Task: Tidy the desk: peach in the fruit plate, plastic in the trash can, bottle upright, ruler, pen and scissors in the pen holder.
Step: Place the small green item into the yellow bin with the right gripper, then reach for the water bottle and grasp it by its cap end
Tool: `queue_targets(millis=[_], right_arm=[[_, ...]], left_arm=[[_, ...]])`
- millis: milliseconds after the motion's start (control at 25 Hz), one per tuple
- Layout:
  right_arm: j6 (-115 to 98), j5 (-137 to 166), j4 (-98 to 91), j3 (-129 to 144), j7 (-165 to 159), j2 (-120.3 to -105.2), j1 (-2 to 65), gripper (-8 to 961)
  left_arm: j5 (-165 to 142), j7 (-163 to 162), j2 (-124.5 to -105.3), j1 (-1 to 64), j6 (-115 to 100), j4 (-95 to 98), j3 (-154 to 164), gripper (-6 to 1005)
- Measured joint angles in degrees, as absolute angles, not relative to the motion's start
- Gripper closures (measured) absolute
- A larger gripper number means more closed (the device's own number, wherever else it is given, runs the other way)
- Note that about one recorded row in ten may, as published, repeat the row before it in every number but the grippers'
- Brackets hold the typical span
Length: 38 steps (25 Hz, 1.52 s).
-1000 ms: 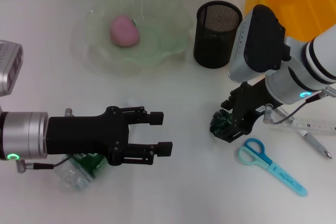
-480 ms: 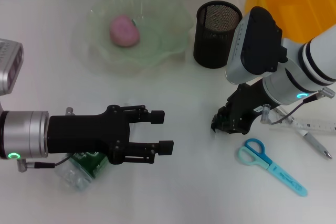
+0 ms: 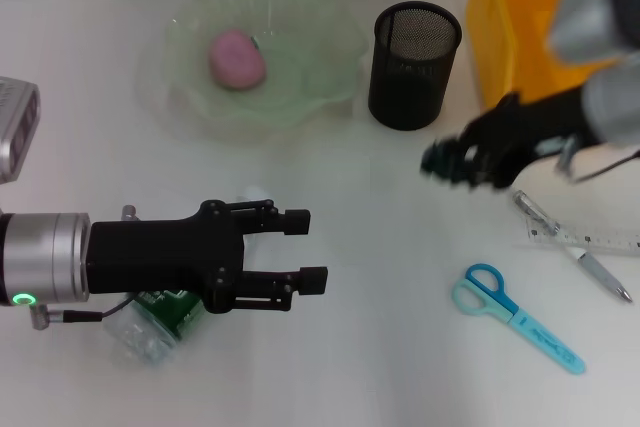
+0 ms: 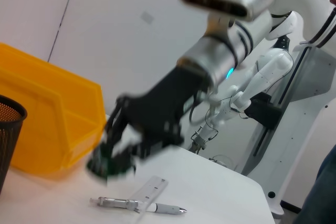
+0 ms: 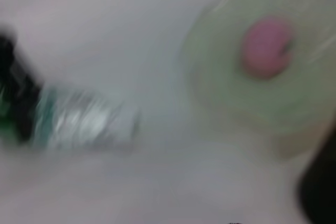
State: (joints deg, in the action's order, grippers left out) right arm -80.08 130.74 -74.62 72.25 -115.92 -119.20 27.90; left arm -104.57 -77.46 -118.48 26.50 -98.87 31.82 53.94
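Carrying plastic to the bin
Right claw (image 3: 450, 160), clamped on the plastic (image 4: 109, 162), is swinging beside the bin (image 3: 520, 17); release only well over it. Left claw (image 3: 300, 252) is hanging apart above the bench (image 3: 380, 347).

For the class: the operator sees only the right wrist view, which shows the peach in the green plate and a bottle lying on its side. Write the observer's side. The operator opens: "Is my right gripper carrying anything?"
Observer: Yes. The right gripper is shut on the dark crumpled plastic, off the table beside the yellow bin.
Operator: What is left on the desk on that side?
Observer: The scissors, ruler and pen lie flat on the table, outside the pen holder.
Operator: And the left arm?
Observer: The left gripper has its fingers open and empty; the bottle lies beneath that arm.
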Motion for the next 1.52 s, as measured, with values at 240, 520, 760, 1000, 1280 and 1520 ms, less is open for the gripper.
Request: queue_targets(millis=[240, 520, 760, 1000, 1280, 1520], right_arm=[[-80.0, 115.2, -80.2, 55.5, -110.2, -119.36, 20.3, 748], [-67.2, 90.4, -64.9, 45.1, -91.9, -119.49, 16.1, 794], [-62.8, 74.7, -43.4, 39.3, -70.7, -119.00, 20.6, 800], [-60.6, 79.5, -41.2, 40.5, -69.7, -119.04, 23.2, 625], [-60.4, 81.9, -40.9, 41.0, -70.3, -118.99, 24.1, 454], [-60.7, 82.3, -40.9, 41.0, -71.5, -118.88, 24.1, 329]], left_arm=[[-104.6, -77.3, -118.40, 26.5, -98.9, 31.8, 53.8, 216], [-104.7, -77.3, -118.38, 26.6, -98.8, 31.8, 53.8, 216], [-104.7, -77.3, -118.38, 26.7, -98.7, 31.8, 53.9, 216], [-104.6, -77.5, -118.39, 26.9, -98.6, 31.6, 54.1, 215], [-104.6, -77.4, -118.43, 26.9, -98.7, 31.2, 54.1, 215], [-104.6, -77.8, -118.47, 26.9, -99.0, 31.2, 53.9, 215]])
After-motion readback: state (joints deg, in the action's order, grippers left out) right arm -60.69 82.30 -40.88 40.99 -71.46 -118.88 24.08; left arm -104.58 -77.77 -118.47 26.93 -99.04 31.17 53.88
